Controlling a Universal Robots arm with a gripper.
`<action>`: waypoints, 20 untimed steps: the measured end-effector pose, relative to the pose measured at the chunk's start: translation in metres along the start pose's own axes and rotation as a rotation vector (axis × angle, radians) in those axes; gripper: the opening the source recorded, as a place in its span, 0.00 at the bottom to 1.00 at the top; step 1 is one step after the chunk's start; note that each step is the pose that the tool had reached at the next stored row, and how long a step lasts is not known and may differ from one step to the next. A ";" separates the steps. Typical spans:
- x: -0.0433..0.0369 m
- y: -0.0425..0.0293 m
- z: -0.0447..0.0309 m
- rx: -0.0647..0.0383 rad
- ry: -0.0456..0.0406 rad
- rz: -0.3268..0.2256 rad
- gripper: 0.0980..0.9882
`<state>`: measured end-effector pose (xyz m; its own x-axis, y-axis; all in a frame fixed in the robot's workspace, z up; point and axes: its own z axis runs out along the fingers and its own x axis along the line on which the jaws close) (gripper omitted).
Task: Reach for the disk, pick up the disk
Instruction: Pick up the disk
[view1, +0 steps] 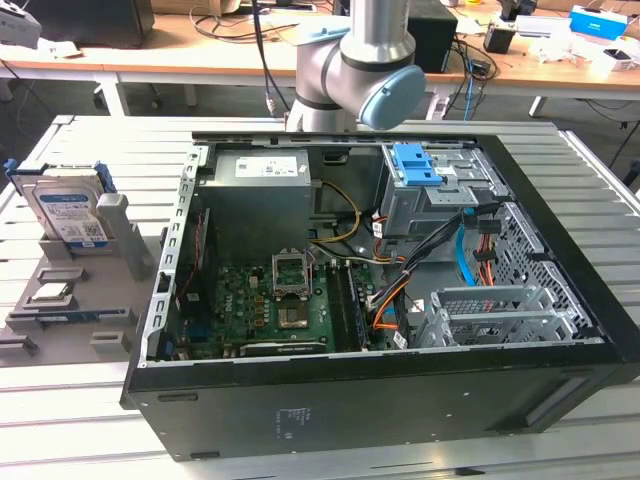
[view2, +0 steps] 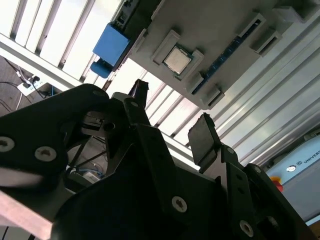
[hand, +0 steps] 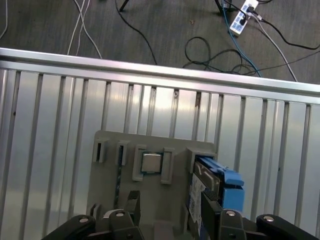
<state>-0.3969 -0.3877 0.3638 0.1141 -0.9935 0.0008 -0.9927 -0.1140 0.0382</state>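
While my black gripper (hand: 170, 212) hangs spread and empty above the grey plastic holder tray (hand: 150, 200), the rectangular silver-grey metal disk with blue rails (hand: 200, 185) stands in it, not grasped. I judge the reach partly done and the pickup not yet made.

Colours, mostly from the exterior view.
Left of frame: silver-grey disk (view1: 68, 215), white-and-blue label, blue rails; grey holder (view1: 125, 235); silver ribbed table (view1: 80, 420). Centre: black case (view1: 380, 410), green board (view1: 270, 305), orange cables (view1: 388, 300), 1 blue bracket (view1: 415, 165). Black gripper (hand: 170, 202).
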 end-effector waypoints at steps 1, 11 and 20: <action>-0.0010 -0.0002 0.0000 0.000 0.0001 0.000 0.56; -0.0202 -0.0035 -0.0001 0.000 0.0001 0.000 0.56; -0.0349 -0.0065 -0.0003 0.000 0.0001 0.000 0.56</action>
<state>-0.3944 -0.3523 0.3638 0.1141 -0.9935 0.0008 -0.9927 -0.1140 0.0382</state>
